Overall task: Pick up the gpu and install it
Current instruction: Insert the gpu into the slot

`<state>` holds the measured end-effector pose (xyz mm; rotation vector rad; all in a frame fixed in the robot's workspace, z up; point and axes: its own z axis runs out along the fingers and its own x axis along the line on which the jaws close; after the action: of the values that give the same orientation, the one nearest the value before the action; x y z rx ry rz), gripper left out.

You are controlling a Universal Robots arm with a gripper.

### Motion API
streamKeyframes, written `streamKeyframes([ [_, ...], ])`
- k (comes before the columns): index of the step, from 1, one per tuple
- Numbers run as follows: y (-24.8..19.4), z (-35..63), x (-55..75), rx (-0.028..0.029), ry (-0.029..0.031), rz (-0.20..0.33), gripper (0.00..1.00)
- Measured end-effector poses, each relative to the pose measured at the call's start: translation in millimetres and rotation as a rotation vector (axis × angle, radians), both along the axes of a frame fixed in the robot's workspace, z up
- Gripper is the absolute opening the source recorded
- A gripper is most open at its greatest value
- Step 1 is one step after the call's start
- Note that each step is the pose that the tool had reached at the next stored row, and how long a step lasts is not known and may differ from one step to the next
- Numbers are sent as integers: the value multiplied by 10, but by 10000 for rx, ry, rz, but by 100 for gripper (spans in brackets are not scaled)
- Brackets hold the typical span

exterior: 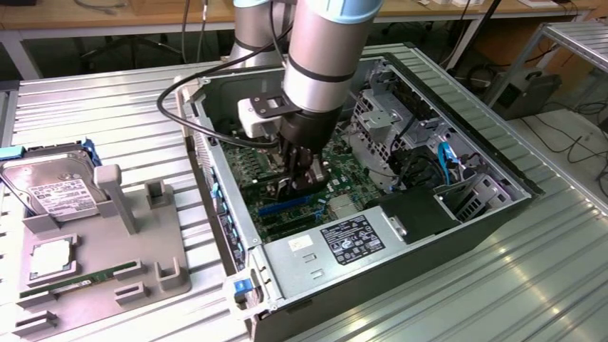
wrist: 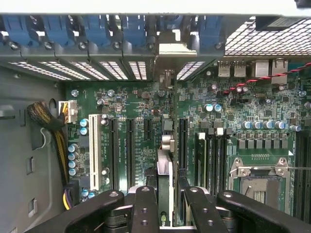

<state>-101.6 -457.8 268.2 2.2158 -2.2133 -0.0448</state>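
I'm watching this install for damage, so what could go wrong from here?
The gpu, pinched edge-on in the gripper, hangs over the motherboard between long slots; slightly misaligned, it could strike the board. Its silver bracket sits close against the rear case frame and might snag there.

One computer case (exterior: 456,235), one hard drive (exterior: 53,187), one RAM stick (exterior: 81,278), one gpu (wrist: 165,160).

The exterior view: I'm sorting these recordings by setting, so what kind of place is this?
Probably a robotics lab or workshop bench for PC assembly: an open computer case lies on a ribbed metal table, a grey parts fixture holds a hard drive, and workbenches with cables stand behind.
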Motion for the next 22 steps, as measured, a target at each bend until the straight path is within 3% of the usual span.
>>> streamKeyframes([
  [12, -11, -94, -22, 0, 1, 13, 26],
  [18, -12, -179, -28, 33, 0, 14, 26],
  [22, -11, -183, -28, 37, -1, 14, 27],
])
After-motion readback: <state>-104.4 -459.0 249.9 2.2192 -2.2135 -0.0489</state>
